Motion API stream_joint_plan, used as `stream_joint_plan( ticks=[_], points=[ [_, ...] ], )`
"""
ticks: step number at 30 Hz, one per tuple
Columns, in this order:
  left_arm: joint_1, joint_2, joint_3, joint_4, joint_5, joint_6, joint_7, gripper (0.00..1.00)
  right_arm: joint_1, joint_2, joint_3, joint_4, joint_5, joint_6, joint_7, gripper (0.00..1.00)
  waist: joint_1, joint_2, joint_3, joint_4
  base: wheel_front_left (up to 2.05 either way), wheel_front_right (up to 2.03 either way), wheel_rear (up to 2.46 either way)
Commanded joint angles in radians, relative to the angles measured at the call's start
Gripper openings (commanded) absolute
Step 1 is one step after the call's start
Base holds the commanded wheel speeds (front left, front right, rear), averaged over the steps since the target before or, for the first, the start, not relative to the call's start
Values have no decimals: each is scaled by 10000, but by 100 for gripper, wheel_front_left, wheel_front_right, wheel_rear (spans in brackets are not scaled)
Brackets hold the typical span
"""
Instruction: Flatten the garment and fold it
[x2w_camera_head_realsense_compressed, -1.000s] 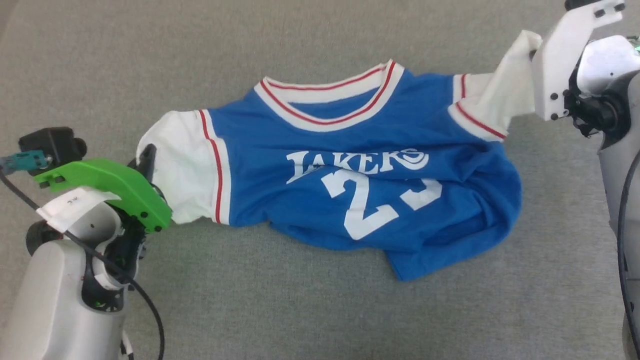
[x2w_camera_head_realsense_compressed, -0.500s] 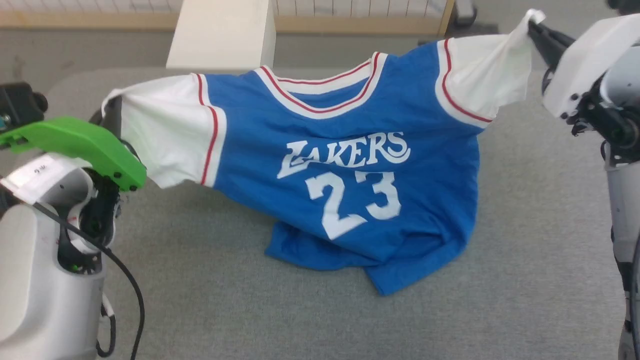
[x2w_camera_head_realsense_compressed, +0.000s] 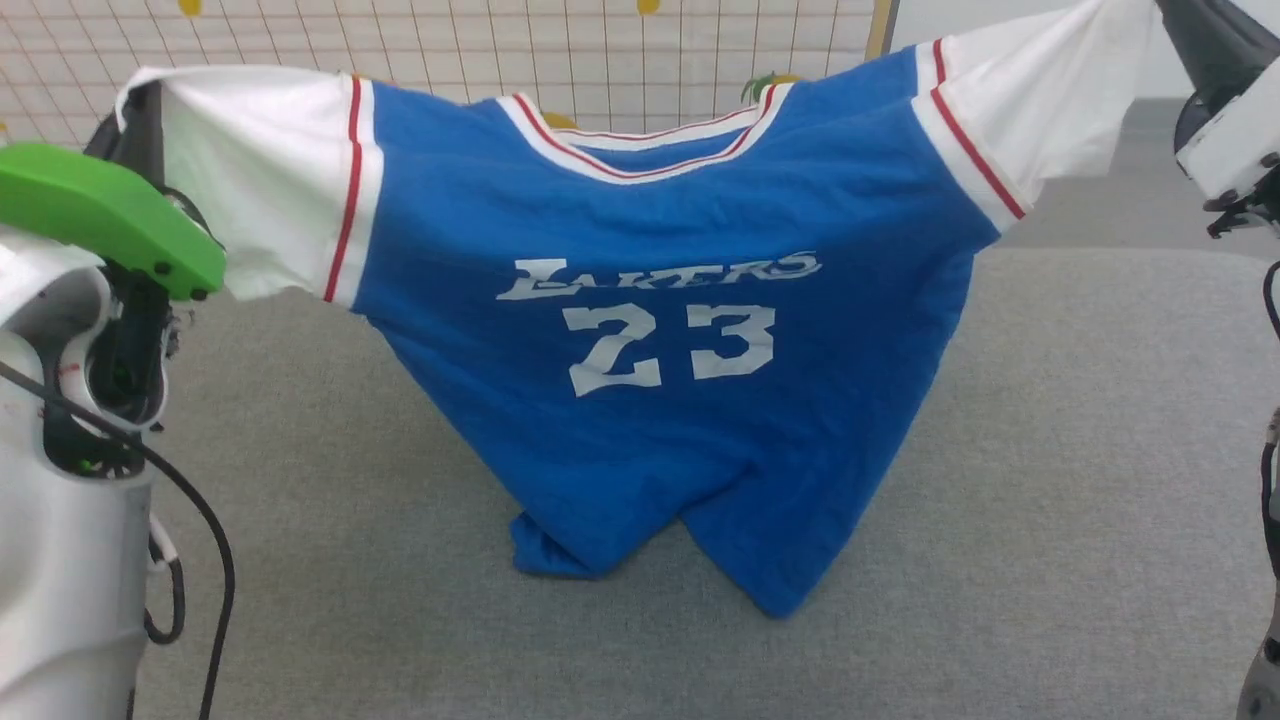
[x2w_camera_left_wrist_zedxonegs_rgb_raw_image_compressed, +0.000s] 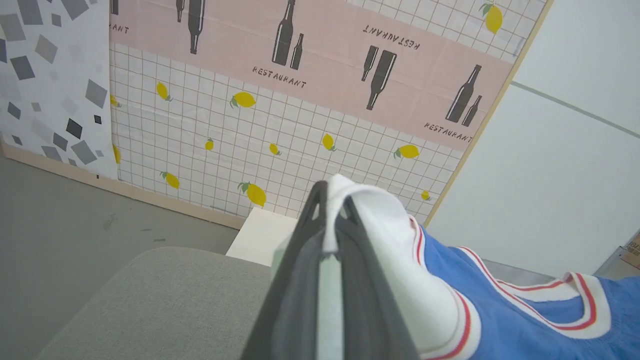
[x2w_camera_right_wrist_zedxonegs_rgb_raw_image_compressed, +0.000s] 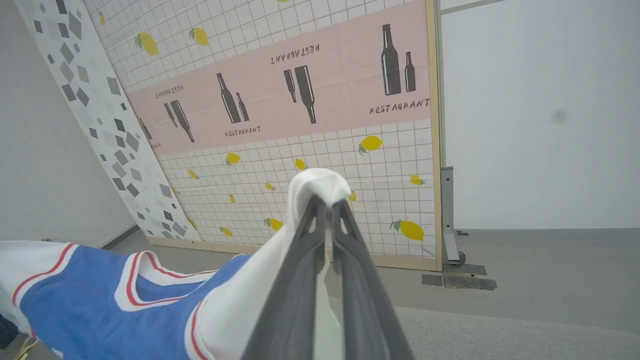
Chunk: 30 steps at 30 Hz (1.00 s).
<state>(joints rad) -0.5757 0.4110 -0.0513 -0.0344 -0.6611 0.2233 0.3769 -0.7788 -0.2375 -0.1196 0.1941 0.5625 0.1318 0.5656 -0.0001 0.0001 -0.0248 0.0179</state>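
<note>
Blue cloth fills the middle of the head view: the garment (x2w_camera_head_realsense_compressed: 660, 420) hangs above the grey table (x2w_camera_head_realsense_compressed: 1050, 500), stretched between its two white sleeves with the printed front facing the camera. The number 23 reads clearly, but the white lettering over it is squashed by the slant of the cloth and hard to make out. The lower hem droops in two uneven points towards the table. Whether those points touch the table or hang just over it cannot be told, and the back of the shirt is hidden.

Above the table's left side, the left gripper (x2w_camera_left_wrist_zedxonegs_rgb_raw_image_compressed: 330, 197) is clamped tight on the edge of one white sleeve, with a fold of cloth poking out past the fingertips. In the head view a green cover (x2w_camera_head_realsense_compressed: 100, 210) hides most of that gripper.

Above the table's right side, the right gripper (x2w_camera_right_wrist_zedxonegs_rgb_raw_image_compressed: 326, 205) is pinched closed on the other sleeve, a small wad of white bulging over its tips. The head view cuts this gripper off at the top right corner.

Behind the table stands a wall panel (x2w_camera_left_wrist_zedxonegs_rgb_raw_image_compressed: 200, 135) with a grid and lemons, and a pale block (x2w_camera_left_wrist_zedxonegs_rgb_raw_image_compressed: 260, 235) sits at the table's far edge, half covered by the left fingers.
</note>
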Motion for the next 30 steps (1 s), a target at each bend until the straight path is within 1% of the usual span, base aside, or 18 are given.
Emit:
stream_joint_plan(
  ticks=[1, 5, 7, 10, 14, 17, 22, 30],
  points=[
    [-292, 74, -34, 131, 38, -120, -40, 0, 55, 100, -54, -27, 17, -11, 108, 0, 1, -1, -8, -20, 0, 0, 0],
    [-1002, 189, -280, 741, 196, -372, -51, 0, -460, 308, -114, 156, -185, -11, 476, 0, 1, -1, 307, 5, 0, 0, 0],
    [-1556, 201, -396, 1250, 232, -576, -128, 0, -923, 429, -160, 406, -340, -11, 580, 0, 1, -1, 541, 31, 0, 0, 0],
    [-2570, 190, -570, 2169, 344, -877, -338, 0, -1879, 513, -129, 952, -804, -11, 628, 0, 1, -1, 983, 73, 0, 0, 0],
    [-4062, 132, -764, 3258, 573, -1148, -696, 0, -3412, 628, -123, 1746, -1467, -11, 505, 0, 1, -1, 1745, 137, 0, 0, 0],
    [-5201, 54, -864, 3935, 769, -1298, -1115, 0, -4561, 686, -185, 2409, -2046, -11, 237, 0, 1, -1, 2306, 185, 0, 0, 0],
    [-7065, -112, -1091, 4816, 1185, -1622, -2129, 0, -6427, 976, -547, 3402, -3035, -11, -661, 0, 1, -1, 3271, 216, 0, 0, 0],
    [-9030, -251, -1310, 5898, 1758, -1852, -3728, 0, -8521, 1268, -1030, 4619, -4061, -11, -2206, 0, 1, -1, 4583, 110, 0, 0, 0]
  ],
)
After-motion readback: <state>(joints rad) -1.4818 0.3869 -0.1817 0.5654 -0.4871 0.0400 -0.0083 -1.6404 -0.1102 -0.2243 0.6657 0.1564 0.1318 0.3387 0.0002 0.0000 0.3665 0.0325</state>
